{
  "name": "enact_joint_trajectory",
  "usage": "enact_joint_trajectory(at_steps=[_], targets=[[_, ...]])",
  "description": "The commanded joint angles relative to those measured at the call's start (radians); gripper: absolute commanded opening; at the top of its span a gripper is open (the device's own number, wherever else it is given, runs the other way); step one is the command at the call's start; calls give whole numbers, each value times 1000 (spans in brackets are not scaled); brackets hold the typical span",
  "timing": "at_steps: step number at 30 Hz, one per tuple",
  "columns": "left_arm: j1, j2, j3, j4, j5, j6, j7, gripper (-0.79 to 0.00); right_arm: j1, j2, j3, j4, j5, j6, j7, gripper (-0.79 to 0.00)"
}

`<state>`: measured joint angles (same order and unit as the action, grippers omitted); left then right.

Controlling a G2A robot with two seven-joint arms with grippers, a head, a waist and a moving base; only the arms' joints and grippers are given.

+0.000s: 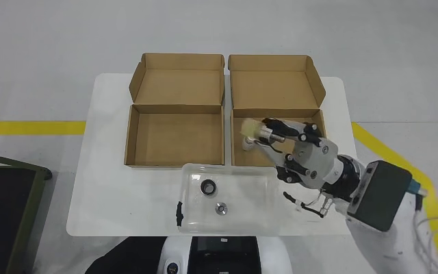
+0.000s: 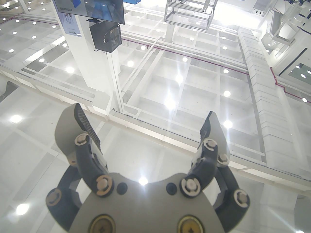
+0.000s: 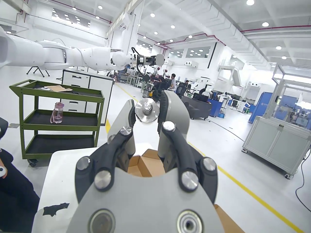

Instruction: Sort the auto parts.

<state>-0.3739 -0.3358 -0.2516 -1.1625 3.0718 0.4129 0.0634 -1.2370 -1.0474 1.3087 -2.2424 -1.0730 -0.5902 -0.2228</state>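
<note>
Here the right hand (image 1: 260, 133) is clenching a round metal part (image 3: 146, 110), a shiny disc with a raised hub at its middle, which is sitting edge-on between the two fingers (image 3: 170, 107). In the top view this hand is hanging over the right cardboard box (image 1: 254, 157), near the wall that is facing the left cardboard box (image 1: 174, 140). Both boxes are standing open side by side on the white table (image 1: 102, 171), with their lids lying folded back on the far side.

In front of the boxes a clear plastic tray (image 1: 185, 171) is sitting at the table's near edge. Two more parts are lying in it, apart from each other: a dark ring (image 1: 208, 185) toward the boxes and a small silver piece (image 1: 220, 208) nearer the robot.

The left hand (image 2: 143, 112) is pointing up at the ceiling with its toothed fingers (image 2: 85, 124) spread wide and gripping nothing. The right wrist view is catching that same arm farther off, stretched out level well above the floor.

A green cart (image 3: 58, 120) is standing on the floor beside the table, carrying a pink bottle (image 3: 58, 112) on its middle shelf.
</note>
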Motion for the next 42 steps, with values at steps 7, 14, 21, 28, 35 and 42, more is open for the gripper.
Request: enact_joint_trajectory(at_steps=[7, 14, 21, 28, 35, 42], targets=[[0, 0, 0, 0, 0, 0, 0, 0, -13, -4, -12, -1, -32, -13, -10, -785], [0, 0, 0, 0, 0, 0, 0, 0, -21, -7, -40, 50, -50, -37, 38, -785], [0, 0, 0, 0, 0, 0, 0, 0, -8, -7, -64, 124, 8, -83, 159, -785], [0, 0, 0, 0, 0, 0, 0, 0, -27, -1, -41, 182, 26, -94, 287, -785], [0, 0, 0, 0, 0, 0, 0, 0, -57, 9, 4, 221, 74, -108, 401, -785], [0, 0, 0, 0, 0, 0, 0, 0, -87, 18, 59, 252, 72, -93, 462, -785]])
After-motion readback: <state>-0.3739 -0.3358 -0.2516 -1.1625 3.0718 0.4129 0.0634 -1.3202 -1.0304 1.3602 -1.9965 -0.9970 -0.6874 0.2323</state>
